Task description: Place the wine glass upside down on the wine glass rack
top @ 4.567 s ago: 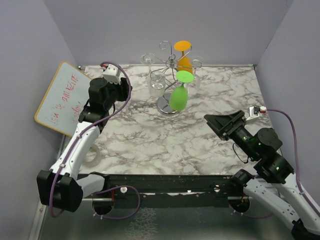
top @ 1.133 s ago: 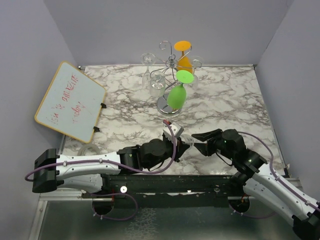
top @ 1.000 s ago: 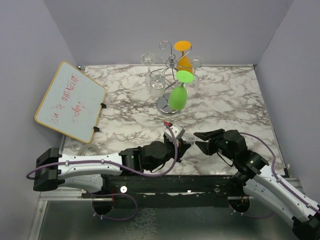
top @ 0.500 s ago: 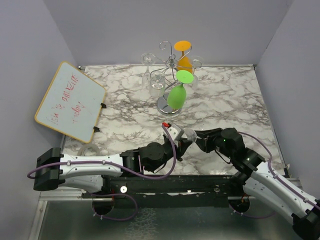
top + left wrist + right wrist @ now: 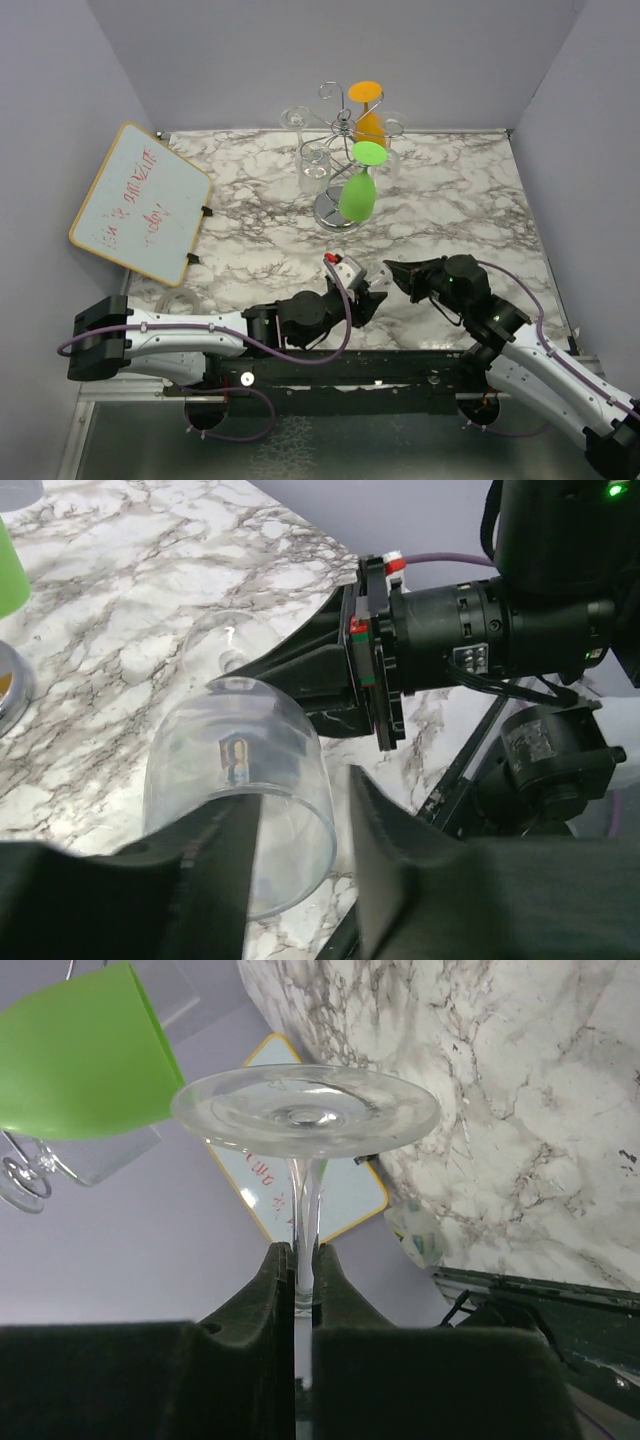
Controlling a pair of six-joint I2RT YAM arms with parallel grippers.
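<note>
A clear wine glass [image 5: 240, 770] hangs tilted low over the table's front between my two grippers. My right gripper [image 5: 302, 1252] is shut on its thin stem [image 5: 303, 1200], just below the round foot [image 5: 305, 1110]. My left gripper [image 5: 300, 800] is open. The bowl's rim lies against its left finger [image 5: 215, 870], with a gap to the right finger [image 5: 385, 860]. In the top view the glass [image 5: 379, 273] sits between the left gripper [image 5: 366, 302] and the right gripper [image 5: 393, 272]. The wine glass rack [image 5: 338, 210] stands at the back centre.
The rack carries an upside-down green glass [image 5: 357, 196], an orange glass [image 5: 368, 124] and clear glasses [image 5: 312, 166]. A whiteboard [image 5: 139, 201] leans at the left wall. A tape roll [image 5: 180, 303] lies near the left front edge. Grey walls close in the marble table [image 5: 460, 190].
My right gripper has shut on the glass's stem. My left gripper, which was shut on the bowl, has opened and let it go.
</note>
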